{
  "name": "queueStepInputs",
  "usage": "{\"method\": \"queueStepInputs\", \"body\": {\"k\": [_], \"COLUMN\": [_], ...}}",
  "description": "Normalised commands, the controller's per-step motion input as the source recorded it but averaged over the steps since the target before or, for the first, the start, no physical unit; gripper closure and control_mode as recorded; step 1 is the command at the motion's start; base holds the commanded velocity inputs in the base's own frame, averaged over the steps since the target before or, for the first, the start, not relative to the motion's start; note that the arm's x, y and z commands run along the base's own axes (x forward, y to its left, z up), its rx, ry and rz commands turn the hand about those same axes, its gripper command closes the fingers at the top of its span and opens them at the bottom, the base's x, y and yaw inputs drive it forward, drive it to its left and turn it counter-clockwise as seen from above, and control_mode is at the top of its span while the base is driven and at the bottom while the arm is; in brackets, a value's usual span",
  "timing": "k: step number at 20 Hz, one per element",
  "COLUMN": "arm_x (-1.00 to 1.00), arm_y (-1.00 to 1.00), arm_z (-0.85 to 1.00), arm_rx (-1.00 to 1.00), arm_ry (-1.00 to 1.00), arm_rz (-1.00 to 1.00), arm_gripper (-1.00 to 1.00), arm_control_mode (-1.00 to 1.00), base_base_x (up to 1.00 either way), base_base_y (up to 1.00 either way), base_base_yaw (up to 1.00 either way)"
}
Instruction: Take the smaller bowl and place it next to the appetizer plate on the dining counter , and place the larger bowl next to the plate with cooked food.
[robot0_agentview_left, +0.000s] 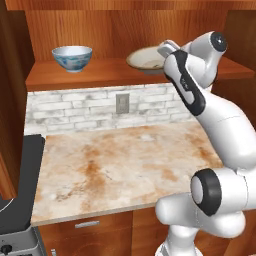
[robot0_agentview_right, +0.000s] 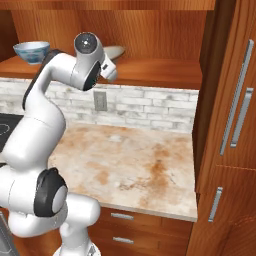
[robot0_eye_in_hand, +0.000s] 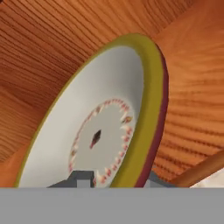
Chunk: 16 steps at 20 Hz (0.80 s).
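The larger bowl (robot0_eye_in_hand: 109, 118), wide and cream-grey with an olive-gold rim and a reddish ring inside, sits on the wooden shelf (robot0_agentview_left: 100, 72) at its right part (robot0_agentview_left: 145, 59). My gripper (robot0_eye_in_hand: 118, 180) is up at the shelf (robot0_agentview_left: 161, 54), shut on the bowl's near rim, one finger inside and one outside. The smaller bowl (robot0_agentview_left: 72, 57), deep, blue-and-white patterned, stands upright on the same shelf to the left (robot0_agentview_right: 31, 51), well apart from the gripper. The appetizer plate, the plate with cooked food and the dining counter are out of view.
A marbled worktop (robot0_agentview_left: 125, 160) lies below the shelf, with a white brick backsplash and a wall outlet (robot0_agentview_left: 121, 103) behind it. A dark stove (robot0_agentview_left: 20, 200) adjoins on the left. Tall wooden cabinets with metal handles (robot0_agentview_right: 235, 100) close off the right side.
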Motion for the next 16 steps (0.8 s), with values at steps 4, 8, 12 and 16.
{"method": "queueStepInputs", "body": {"k": [4,8,12,16], "arm_x": [-0.98,-0.98,-0.98,-0.99], "arm_y": [0.10,0.28,0.16,0.02], "arm_z": [0.16,0.00,0.05,0.00], "arm_rx": [0.00,0.00,0.00,0.00], "arm_ry": [-0.01,0.00,0.00,0.00], "arm_rz": [0.03,0.17,0.21,0.19], "arm_gripper": [1.00,1.00,1.00,1.00], "arm_control_mode": [-1.00,-1.00,-1.00,-1.00], "base_base_x": [0.00,0.00,0.00,0.00], "base_base_y": [0.00,0.00,0.00,0.00], "base_base_yaw": [0.00,0.00,0.00,0.00]}}
